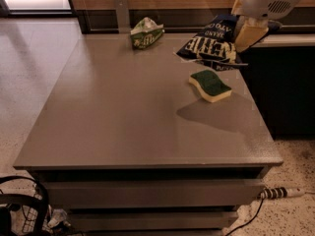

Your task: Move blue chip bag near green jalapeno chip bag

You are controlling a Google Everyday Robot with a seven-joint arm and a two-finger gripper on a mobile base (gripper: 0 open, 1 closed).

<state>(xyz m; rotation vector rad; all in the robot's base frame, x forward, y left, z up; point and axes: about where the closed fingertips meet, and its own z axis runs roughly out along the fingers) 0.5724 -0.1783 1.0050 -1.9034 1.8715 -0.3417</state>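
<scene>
The blue chip bag (212,44), dark navy with white block lettering, hangs in the air above the table's far right part, held by my gripper (246,37) at its right end. The gripper is shut on the bag, with its cream finger (250,35) against it, and the white arm goes out of view at the top right. The green jalapeno chip bag (145,32), small and green-and-white, lies at the far edge of the grey table (123,112), to the left of the held bag.
A green-topped yellow sponge (210,85) lies on the table's right side, below the held bag. A grey post (122,14) stands behind the far edge. A dark counter is at the right. Cables (19,205) lie on the floor.
</scene>
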